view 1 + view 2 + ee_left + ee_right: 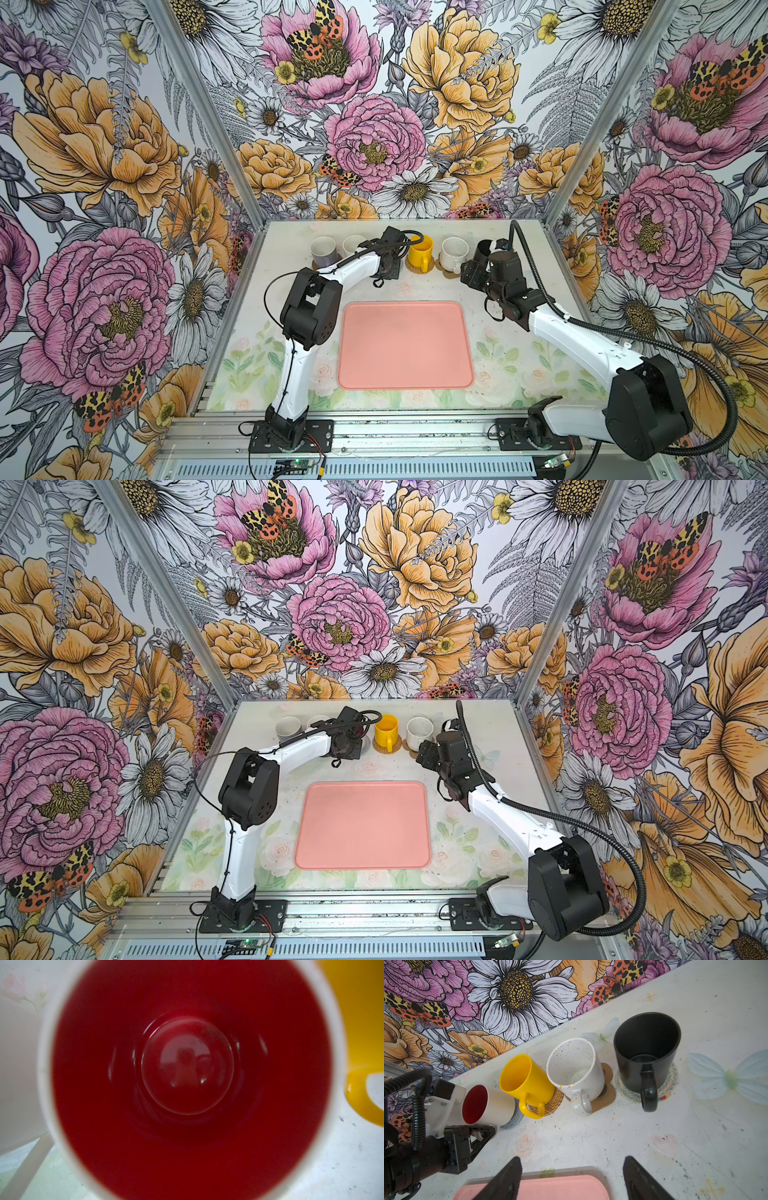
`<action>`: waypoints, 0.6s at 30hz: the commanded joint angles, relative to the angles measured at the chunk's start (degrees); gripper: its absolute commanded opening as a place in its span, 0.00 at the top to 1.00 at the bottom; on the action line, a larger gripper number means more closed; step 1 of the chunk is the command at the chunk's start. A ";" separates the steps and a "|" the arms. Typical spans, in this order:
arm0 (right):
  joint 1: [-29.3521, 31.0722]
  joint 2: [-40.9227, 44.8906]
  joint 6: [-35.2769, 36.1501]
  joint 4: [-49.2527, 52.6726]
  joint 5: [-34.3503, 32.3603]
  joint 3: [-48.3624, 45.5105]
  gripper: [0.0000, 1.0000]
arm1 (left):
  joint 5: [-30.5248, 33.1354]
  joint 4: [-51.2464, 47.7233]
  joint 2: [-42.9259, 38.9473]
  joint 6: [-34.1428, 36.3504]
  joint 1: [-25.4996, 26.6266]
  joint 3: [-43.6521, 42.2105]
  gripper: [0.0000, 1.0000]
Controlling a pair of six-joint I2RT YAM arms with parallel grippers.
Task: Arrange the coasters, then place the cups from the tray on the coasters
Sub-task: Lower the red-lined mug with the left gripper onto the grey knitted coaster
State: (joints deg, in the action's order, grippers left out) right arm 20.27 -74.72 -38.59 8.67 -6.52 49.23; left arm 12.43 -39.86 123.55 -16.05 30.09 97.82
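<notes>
My left hand (483, 1134) grips the red-lined mug (497, 1103) by its handle at the grey coaster (517, 1119); I'd settle it flat, centred, then let go; right hand (572, 1167) gapes empty.

Glossy red-lined mug (187, 1064), matt tray (405, 345)

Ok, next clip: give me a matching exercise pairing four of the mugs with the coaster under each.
Mugs:
1 yellow mug
2 white speckled mug
3 black mug
4 white mug with red inside

Coasters:
A pale woven round coaster
B grey-blue woven round coaster
C tan rattan round coaster
D brown paw-shaped cork coaster

Pairs: 1-C; 2-D; 3-A; 4-B
</notes>
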 commanded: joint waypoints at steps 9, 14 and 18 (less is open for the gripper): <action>-0.40 -0.43 -0.46 -1.17 0.47 -0.28 0.21 | -0.03 1.62 0.27 0.19 -0.66 1.23 0.71; -0.45 -0.45 -0.50 -1.20 0.57 -0.28 0.21 | -0.03 1.45 -0.04 0.23 -0.69 1.28 0.63; -0.46 -0.47 -0.49 -1.20 0.63 -0.30 0.21 | -0.03 1.36 -0.91 0.10 -0.64 1.06 0.57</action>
State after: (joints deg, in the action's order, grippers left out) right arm 20.16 -74.72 -38.59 8.67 -6.13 49.21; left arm 12.43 -39.53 123.55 -16.05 30.06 97.86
